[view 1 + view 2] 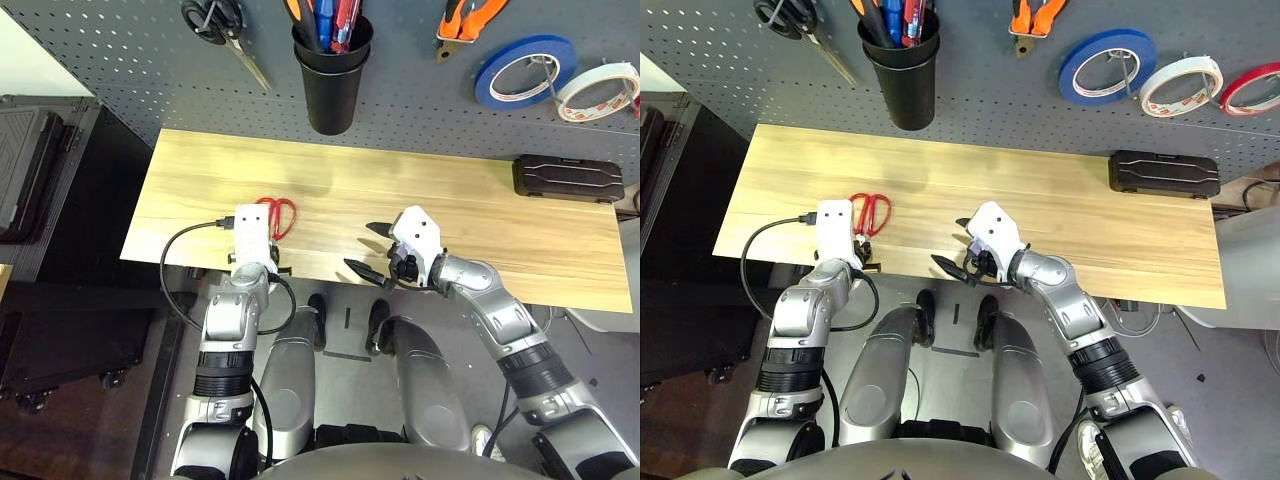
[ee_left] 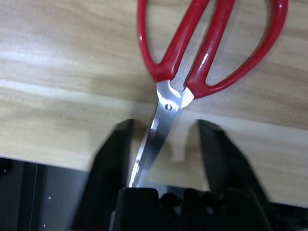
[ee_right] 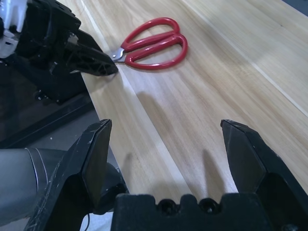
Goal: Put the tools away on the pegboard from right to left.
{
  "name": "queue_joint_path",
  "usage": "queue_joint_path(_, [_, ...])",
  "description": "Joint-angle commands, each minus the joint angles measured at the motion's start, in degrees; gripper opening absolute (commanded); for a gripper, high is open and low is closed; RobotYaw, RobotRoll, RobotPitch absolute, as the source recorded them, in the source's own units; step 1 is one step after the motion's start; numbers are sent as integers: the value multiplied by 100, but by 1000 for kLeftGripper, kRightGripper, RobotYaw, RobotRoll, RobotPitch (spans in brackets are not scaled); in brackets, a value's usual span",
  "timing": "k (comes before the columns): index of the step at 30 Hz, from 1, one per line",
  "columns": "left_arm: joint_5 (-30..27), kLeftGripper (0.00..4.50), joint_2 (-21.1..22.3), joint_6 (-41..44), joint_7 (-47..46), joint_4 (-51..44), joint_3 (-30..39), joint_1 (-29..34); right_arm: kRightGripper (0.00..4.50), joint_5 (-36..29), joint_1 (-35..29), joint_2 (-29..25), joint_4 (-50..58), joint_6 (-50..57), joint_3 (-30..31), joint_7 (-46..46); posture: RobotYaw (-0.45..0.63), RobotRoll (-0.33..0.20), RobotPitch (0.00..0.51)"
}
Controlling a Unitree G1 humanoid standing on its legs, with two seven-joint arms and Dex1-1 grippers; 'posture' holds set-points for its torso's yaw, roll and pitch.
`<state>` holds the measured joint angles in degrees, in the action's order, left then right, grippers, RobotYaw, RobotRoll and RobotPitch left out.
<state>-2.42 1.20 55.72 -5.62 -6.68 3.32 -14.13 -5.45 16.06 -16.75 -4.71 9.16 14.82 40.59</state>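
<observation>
The left gripper (image 2: 166,144) stands spread, its fingers straddling the blades of the red scissors (image 2: 202,62) without pinching them, so the scissors lie free on the table (image 1: 480,230), handles pointing away toward the pegboard (image 1: 120,60). The right gripper (image 3: 175,144) is spread wide and empty, near the scissors on their right (probably waiting to help). The left wrist view shows the blades passing between the fingers, hidden from the head views under the wrist. The head views show the pegboard beyond the scissors, already carrying pliers (image 1: 465,18) and white tape (image 1: 598,92).
</observation>
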Motion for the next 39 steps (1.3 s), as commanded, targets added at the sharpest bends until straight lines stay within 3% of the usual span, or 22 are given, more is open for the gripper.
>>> queue_joint_path(1, [-39,4149,-63,215,42,-265,2,262,4500,40,-78,7,-135,-85,71,66,226,0,411])
queue_joint_path(2, [-50,4472,-70,264,52,-361,3,304,4500,39,-65,16,-151,-98,75,69,226,0,410])
queue_joint_path(8, [-128,4472,-5,518,215,-887,-44,433,4500,33,-30,40,-208,-158,71,90,226,0,406])
queue_joint_path(15, [-290,4472,214,475,442,-926,259,-155,4500,15,-118,26,-142,-231,66,112,221,0,405])
queue_joint_path(22, [-235,4472,503,-154,539,130,525,-771,4500,33,-328,-70,-83,-505,92,216,197,0,413])
queue_joint_path(30, [-126,4472,810,-1329,598,1952,571,-1390,4500,33,-564,-146,269,-405,80,175,150,0,418])
queue_joint_path(39, [-36,4472,968,-2316,514,3449,532,-1772,4500,2,-803,-275,768,-130,-16,7,98,0,414])
